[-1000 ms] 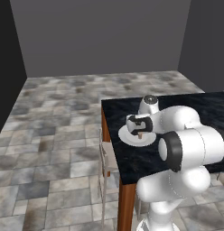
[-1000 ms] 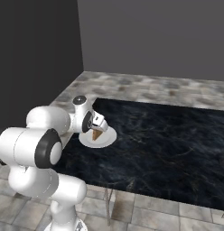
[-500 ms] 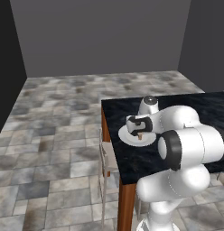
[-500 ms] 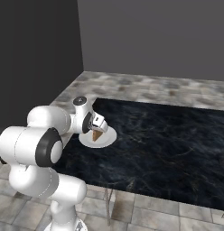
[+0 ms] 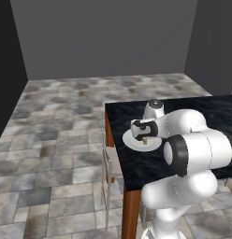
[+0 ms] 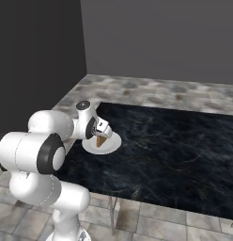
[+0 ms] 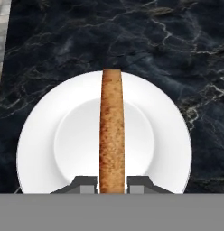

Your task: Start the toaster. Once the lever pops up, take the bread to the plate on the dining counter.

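Observation:
A thin tan-brown slice of bread (image 7: 112, 131) stands on edge between my fingertips (image 7: 85, 182), seen end-on over the round white plate (image 7: 46, 131). My gripper (image 7: 112, 184) is shut on the bread and hangs just above the plate's middle. From the left base view the gripper (image 5: 145, 136) sits over the plate (image 5: 130, 142) near the corner of the dining counter (image 5: 150, 163). On the right base view the bread (image 6: 101, 140) points down at the plate (image 6: 112, 145) under the gripper (image 6: 100, 133). The toaster is out of view.
The dining counter's black stone top (image 6: 174, 155) stretches to the right of the plate. Its near edge and reddish-brown wooden side (image 5: 130, 214) drop to a grey tiled floor (image 5: 57, 135). A metal stool (image 5: 110, 168) stands beside the counter.

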